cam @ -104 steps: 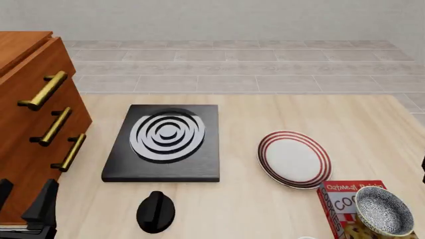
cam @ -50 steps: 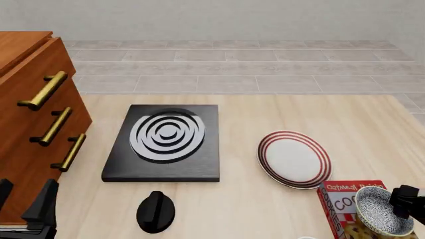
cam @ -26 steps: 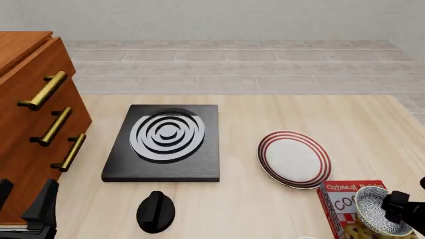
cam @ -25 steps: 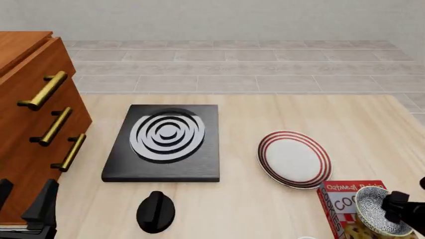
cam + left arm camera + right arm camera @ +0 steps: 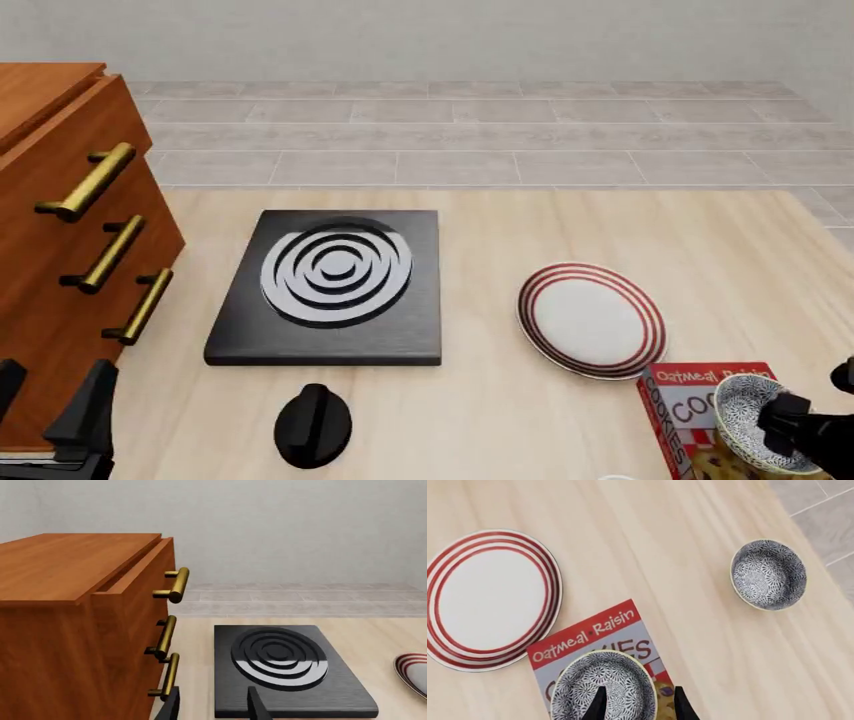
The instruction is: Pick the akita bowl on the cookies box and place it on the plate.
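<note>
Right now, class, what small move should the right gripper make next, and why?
Probably lower a little and close. The right gripper is open, its fingers straddling the rim of the akita bowl, which sits on the cookies box, not yet gripped for carrying to the plate.

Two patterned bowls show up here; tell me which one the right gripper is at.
The akita bowl on the cookies box: the right gripper is over it. The other bowl sits alone on the table.

Your right gripper (image 5: 790,425) covers part of the bowl (image 5: 750,410), and the front view's edge cuts the box (image 5: 687,405). The left wrist view shows only a sliver of the plate (image 5: 413,672).
</note>
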`<action>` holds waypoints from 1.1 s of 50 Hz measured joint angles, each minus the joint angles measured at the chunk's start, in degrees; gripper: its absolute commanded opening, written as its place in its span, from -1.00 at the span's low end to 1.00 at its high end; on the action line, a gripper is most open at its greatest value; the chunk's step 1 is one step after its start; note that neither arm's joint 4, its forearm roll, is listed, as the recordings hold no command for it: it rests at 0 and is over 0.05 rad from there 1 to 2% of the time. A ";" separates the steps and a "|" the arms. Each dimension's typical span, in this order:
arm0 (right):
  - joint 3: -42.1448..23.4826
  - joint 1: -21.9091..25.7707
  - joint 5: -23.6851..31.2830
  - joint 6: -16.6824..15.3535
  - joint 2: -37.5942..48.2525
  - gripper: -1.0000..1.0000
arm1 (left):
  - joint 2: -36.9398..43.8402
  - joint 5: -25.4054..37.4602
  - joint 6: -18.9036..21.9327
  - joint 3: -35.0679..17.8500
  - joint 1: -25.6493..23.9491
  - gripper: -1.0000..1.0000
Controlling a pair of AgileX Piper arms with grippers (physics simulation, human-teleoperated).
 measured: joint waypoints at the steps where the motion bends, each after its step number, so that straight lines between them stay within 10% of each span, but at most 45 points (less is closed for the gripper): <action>1: 0.14 -0.01 -0.22 0.03 0.14 1.00 | 0.00 0.00 0.00 0.00 0.00 1.00; 37: 3.11 0.27 -5.57 1.02 3.88 1.00 | 0.00 0.00 0.00 0.00 0.00 1.00; 38: 3.11 0.29 -5.50 1.05 3.80 -1.00 | 0.00 0.00 0.00 0.00 0.00 1.00; 55: 1.61 -0.40 -3.08 0.30 0.82 -1.00 | 0.00 0.00 0.00 0.00 0.00 1.00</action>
